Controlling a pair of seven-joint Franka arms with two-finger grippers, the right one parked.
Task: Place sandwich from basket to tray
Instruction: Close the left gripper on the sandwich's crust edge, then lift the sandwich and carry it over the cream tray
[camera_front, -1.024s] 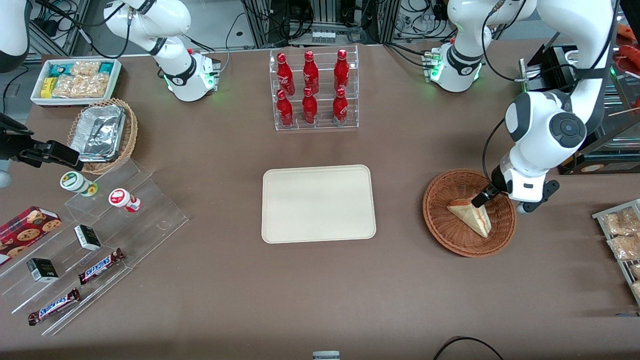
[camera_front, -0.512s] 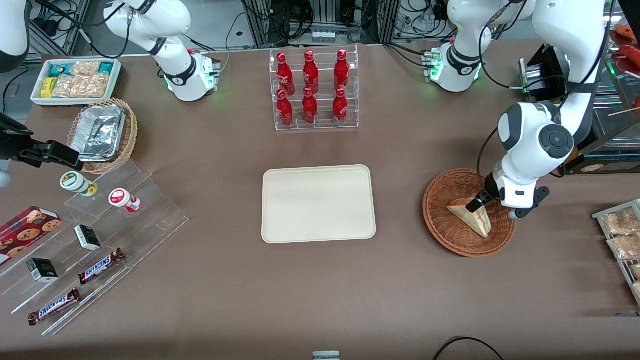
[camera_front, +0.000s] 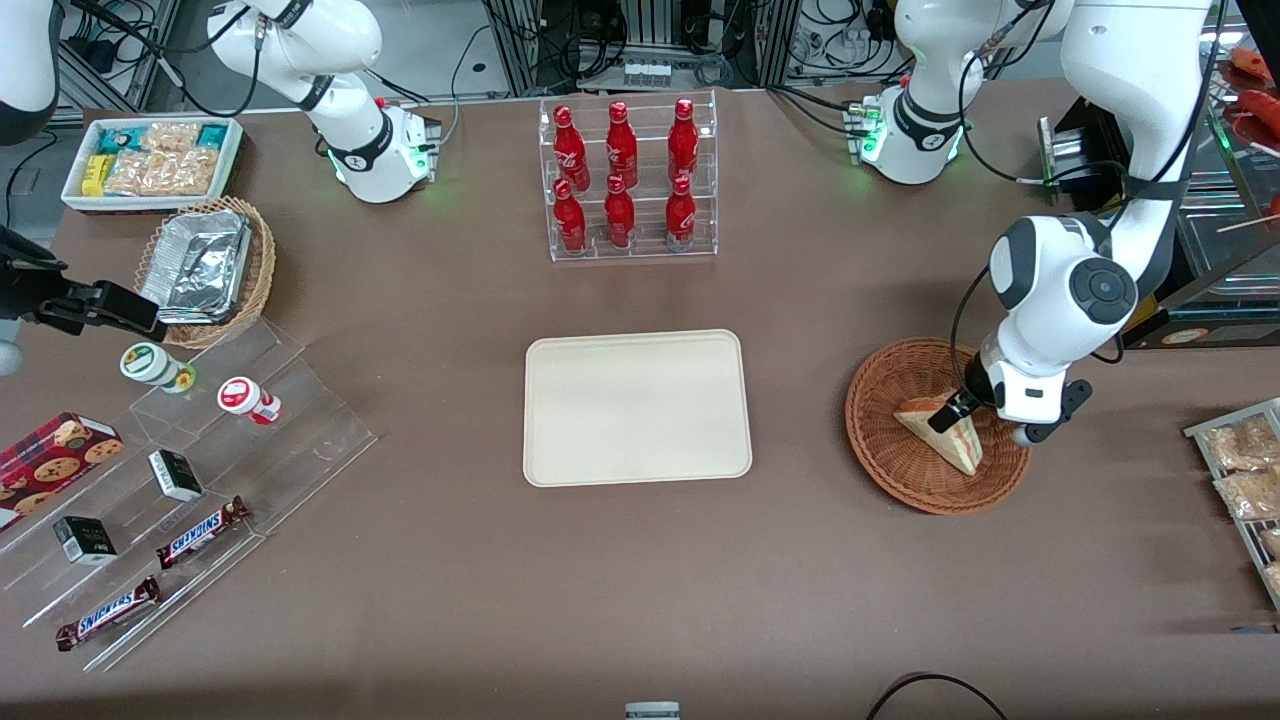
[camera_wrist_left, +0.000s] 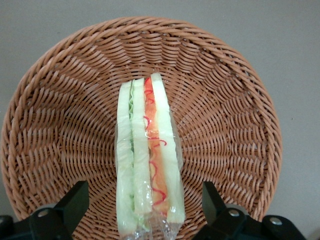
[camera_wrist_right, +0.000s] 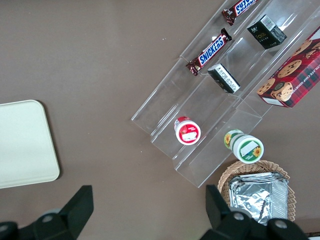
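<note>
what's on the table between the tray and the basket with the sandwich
Nothing: the front view shows only bare brown table between the tray and the basket. The open tool is still above the sandwich inside the basket.

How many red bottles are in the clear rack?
6. Three red bottles stand on the rack's upper step and three on the lower step, nearer the camera. The gripper, open, is above the sandwich in the basket.

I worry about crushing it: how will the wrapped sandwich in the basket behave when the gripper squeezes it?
The sandwich likely compresses easily, being soft bread layers. Its clear wrap may be slippery. The open gripper is still above it in the basket.
</note>
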